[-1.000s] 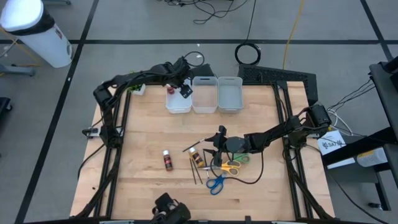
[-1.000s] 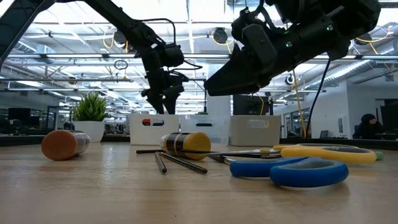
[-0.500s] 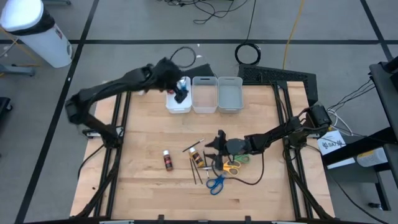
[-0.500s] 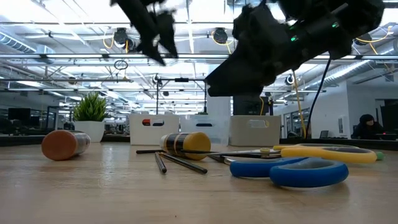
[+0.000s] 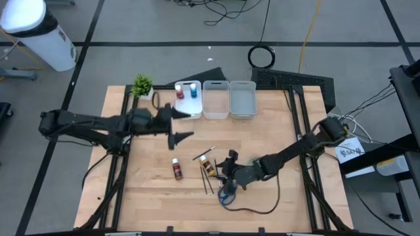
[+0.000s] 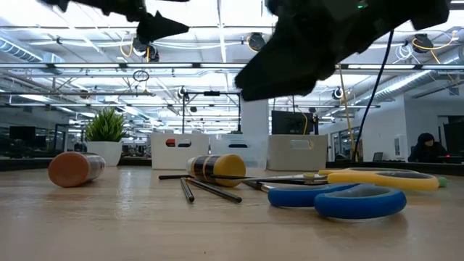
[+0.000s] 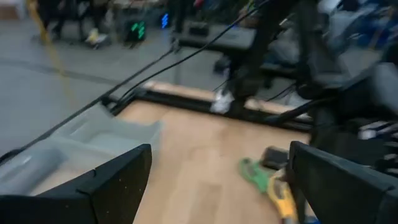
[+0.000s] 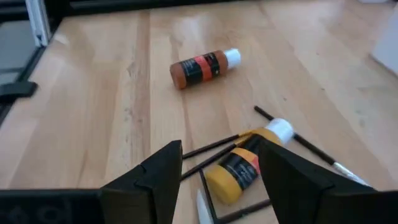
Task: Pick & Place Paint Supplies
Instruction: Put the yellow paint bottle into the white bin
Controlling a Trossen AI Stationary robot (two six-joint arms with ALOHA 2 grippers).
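brown bottle (image 8: 204,67) lying, cap toward bins | left hand (image 5: 178,126) spread | right hand (image 8: 217,180) spread, empty

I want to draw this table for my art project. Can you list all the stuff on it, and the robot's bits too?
Bins: three, whitish, in a row at the table's far edge.
Paint bottles in the leftmost bin: two, one red, one blue.
Brown paint bottle: one, lying on the wood, left of the pile.
Yellow paint bottle: one, lying in the pile among the brushes.
Brushes: several, thin and dark, beside the yellow bottle.
Scissors: blue, yellow, green, near the right arm.
Potted plant: one, green, far left corner.
Left pincer: open, empty, above the table.
Right pincer: open, over the pile.
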